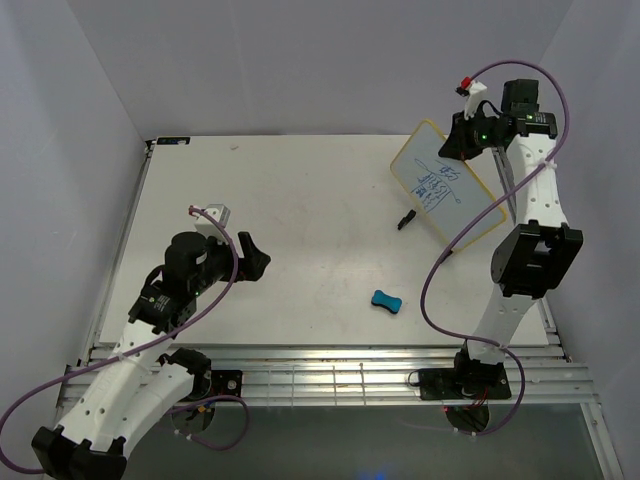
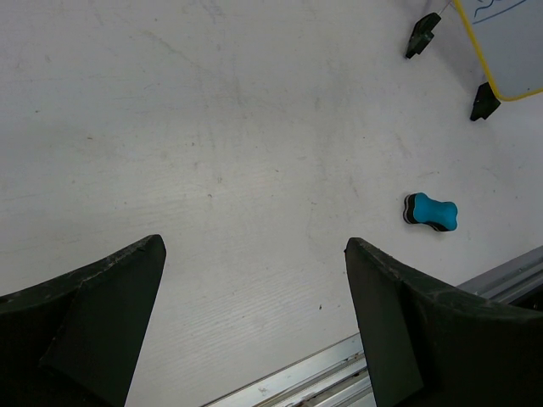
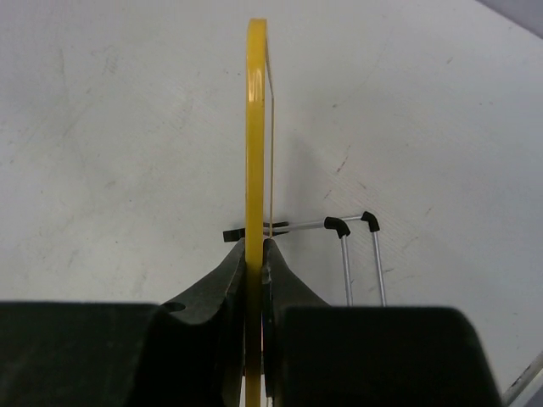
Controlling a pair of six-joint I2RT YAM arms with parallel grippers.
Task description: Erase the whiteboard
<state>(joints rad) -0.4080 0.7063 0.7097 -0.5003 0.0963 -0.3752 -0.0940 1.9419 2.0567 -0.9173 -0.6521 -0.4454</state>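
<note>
From above, the small white, yellow-framed whiteboard with blue scribbles [image 1: 445, 190] stands tilted at the far right of the pale worktop [image 1: 300, 190], its top edge pinched by the right end effector [image 1: 460, 143].

Left wrist: the left end effector [image 2: 254, 246] hangs spread and empty. The teal bone-shaped eraser [image 2: 431, 212] lies ahead and is best gripped across its narrow waist.

Right wrist: the jaws are pressed together on the frame, so the board should be kept steady.

the whiteboard [image 1: 445, 187] is a small white panel with a thin yellow frame, rounded corners and black feet. blue scribbles cover its face. it stands tilted, well beyond the teal eraser [image 1: 386, 300], to its right.
</note>
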